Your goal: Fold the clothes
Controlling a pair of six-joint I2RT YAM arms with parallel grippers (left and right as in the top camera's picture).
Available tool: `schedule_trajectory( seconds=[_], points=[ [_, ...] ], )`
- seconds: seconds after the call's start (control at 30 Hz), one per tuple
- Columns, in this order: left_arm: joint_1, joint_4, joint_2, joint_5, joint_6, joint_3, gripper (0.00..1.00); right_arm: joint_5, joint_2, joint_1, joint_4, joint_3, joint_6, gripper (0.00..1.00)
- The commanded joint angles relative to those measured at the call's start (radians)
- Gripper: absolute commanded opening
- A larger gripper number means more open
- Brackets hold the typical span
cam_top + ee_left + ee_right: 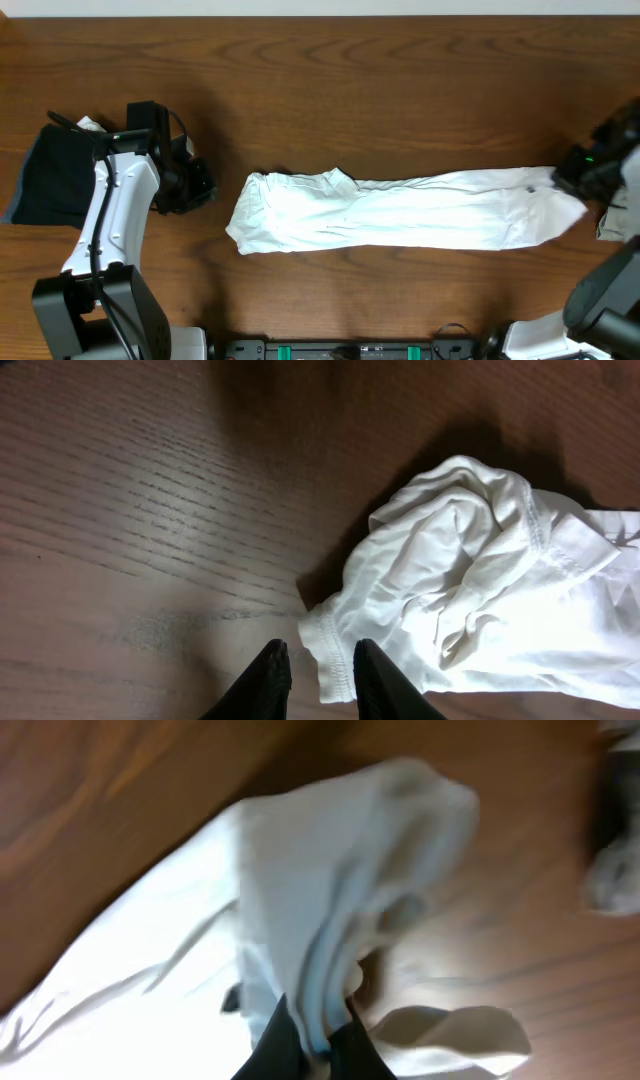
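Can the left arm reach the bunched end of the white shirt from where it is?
Probably yes: the left gripper stands open just short of the white shirt, with only bare table between them.

Wood-grain table point(400, 90); pale strip point(320, 6), possibly wall, along far edge.

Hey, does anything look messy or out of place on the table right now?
The white T-shirt lies as a long strip, but its end near the left gripper is bunched and wrinkled rather than flat. That gripper hangs open beside the crumpled hem; the right gripper pinches the other end.
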Motion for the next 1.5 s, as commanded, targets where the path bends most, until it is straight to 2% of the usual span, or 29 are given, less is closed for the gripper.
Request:
schedule_trajectory(
  seconds=[0.0,0.57,0.8,1.1,1.13,1.23,1.3,1.4,1.47],
  points=[
    [0.003,-0.006,-0.006,0.002,-0.009,0.022,0.25,-0.008,0.005,0.113,-0.016,0.019,0.039,0.01],
    [0.003,-0.01,-0.006,0.002,-0.009,0.021,0.25,-0.002,0.005,0.563,-0.033,0.018,0.239,0.01],
    [0.003,-0.01,-0.006,0.002,-0.009,0.003,0.25,0.025,0.009,0.677,0.013,0.017,0.289,0.01],
    [0.003,-0.01,-0.006,0.002,-0.009,0.001,0.25,0.03,0.013,0.749,0.039,0.016,0.299,0.02],
    [0.003,-0.01,-0.006,0.002,-0.009,0.001,0.25,0.03,0.014,0.756,0.041,0.016,0.299,0.04],
    [0.003,-0.01,-0.006,0.002,-0.009,0.001,0.25,0.03,0.014,0.776,0.045,0.016,0.298,0.24],
    [0.003,-0.01,-0.006,0.002,-0.009,0.001,0.25,0.03,0.014,0.79,0.053,0.016,0.295,0.33],
    [0.003,-0.01,-0.006,0.002,-0.009,0.001,0.25,0.029,0.016,0.808,0.067,0.016,0.266,0.42],
    [0.003,-0.01,-0.006,0.002,-0.009,0.001,0.25,0.03,0.016,0.818,0.066,0.016,0.241,0.44]
  ],
)
